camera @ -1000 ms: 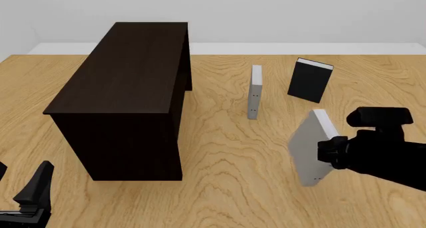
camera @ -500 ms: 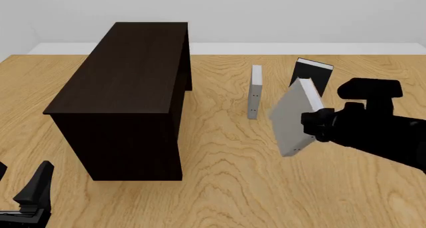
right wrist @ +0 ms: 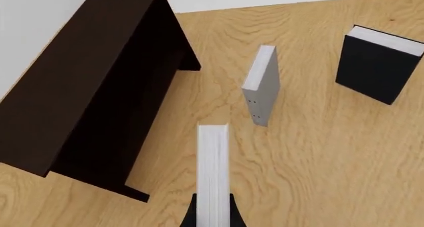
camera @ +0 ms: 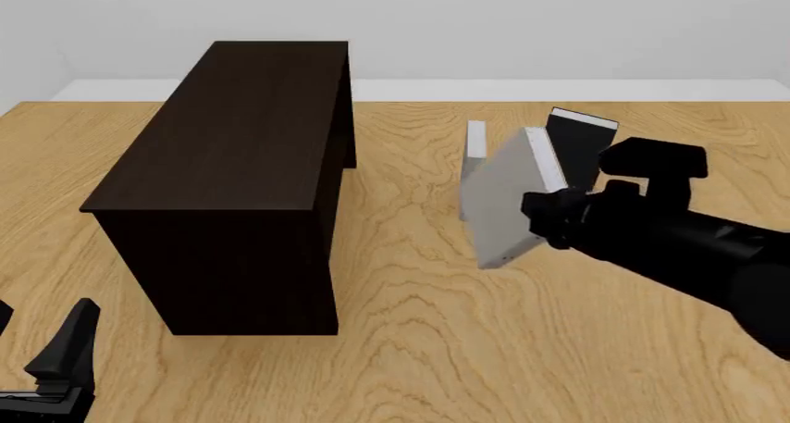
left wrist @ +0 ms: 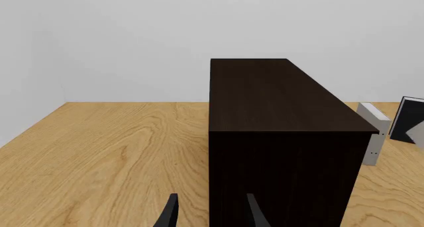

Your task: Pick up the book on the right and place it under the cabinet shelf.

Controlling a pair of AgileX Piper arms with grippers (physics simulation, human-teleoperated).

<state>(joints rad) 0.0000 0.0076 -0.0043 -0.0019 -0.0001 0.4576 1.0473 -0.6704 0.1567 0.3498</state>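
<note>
Grey hardback: the book (camera: 509,199) hangs tilted above the table, pinched in the right gripper (camera: 550,217).
Change: over the last second it has been carried up and leftward, now overlapping the slimmer grey book (camera: 475,143) and black-covered book (camera: 583,136); transport toward the cabinet shelf (camera: 235,155) looks about halfway.
Left gripper (left wrist: 208,216): idle, fingers spread.
Surface: light woodgrain table (camera: 420,349).
Room: plain pale wall.

book (camera: 504,201): light grey, white pages | cabinet shelf (camera: 228,155): near-black brown | table (camera: 420,349): tan woodgrain
</note>
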